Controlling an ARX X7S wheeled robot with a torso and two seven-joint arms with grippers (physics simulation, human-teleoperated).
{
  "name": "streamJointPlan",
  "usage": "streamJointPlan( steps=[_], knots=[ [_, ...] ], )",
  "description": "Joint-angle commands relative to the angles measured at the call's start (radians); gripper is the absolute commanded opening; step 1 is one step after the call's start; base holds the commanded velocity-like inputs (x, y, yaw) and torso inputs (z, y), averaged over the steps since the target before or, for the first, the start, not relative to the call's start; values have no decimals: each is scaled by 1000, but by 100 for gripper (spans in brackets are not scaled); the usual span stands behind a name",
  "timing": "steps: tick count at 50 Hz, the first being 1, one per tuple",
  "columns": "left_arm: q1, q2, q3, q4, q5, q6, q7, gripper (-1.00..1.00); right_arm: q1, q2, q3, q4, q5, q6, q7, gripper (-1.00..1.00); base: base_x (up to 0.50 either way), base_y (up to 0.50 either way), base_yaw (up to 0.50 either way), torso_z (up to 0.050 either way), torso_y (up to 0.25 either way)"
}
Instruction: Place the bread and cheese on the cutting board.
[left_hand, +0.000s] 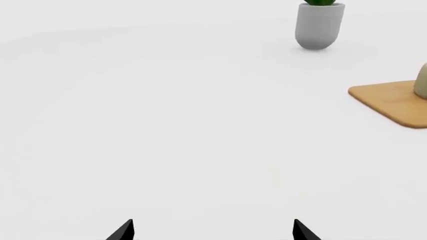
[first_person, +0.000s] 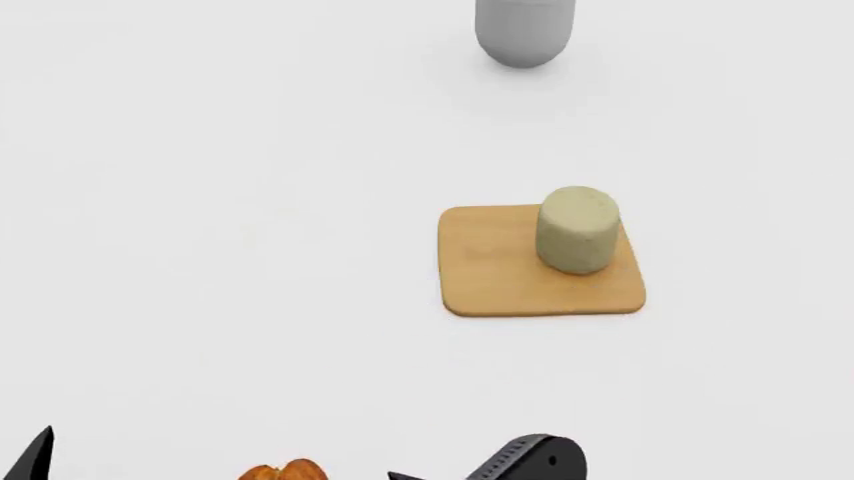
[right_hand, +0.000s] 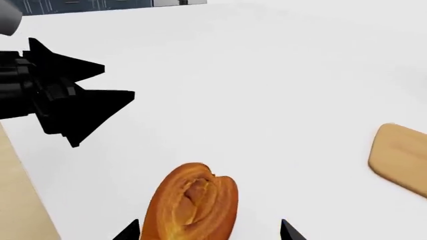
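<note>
Head view: the white surface (first_person: 200, 200) fills the frame.
Left tool: only a black fingertip shows at the lower left corner of the head view; in the left wrist view the left tool (left_hand: 213, 231) has its two tips spread wide, released, with nothing between them.
Bread: the bread (first_person: 283, 471) lies at the bottom edge of the head view, left of centre, cut off by the frame and well apart from the board; in the right wrist view the bread (right_hand: 192, 204) sits at lower centre, its split crust facing the camera.
Right tool: the right tool (right_hand: 210, 231) has its tips spread on either side of the loaf, released; whether they touch the loaf cannot be told. In the head view its dark body shows at the bottom, just right of the loaf.
Cutting board: the cutting board (first_person: 494, 275) lies flat at centre right of the head view.
Cheese: the cheese (first_person: 578, 230) stands upright on the board's upper right part.
Grey pot: a light grey pot (first_person: 525, 32) stands at top centre, apart from the board; the left wrist view shows green leaves in it.
</note>
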Motion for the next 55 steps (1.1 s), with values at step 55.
streamJointPlan(
  steps=[55],
  knots=[
    [46,13,-18,-13,27,59,16,100,-64,-55,-219,134,-224,-137,-69,100,0,0,0,0,0]
  ],
)
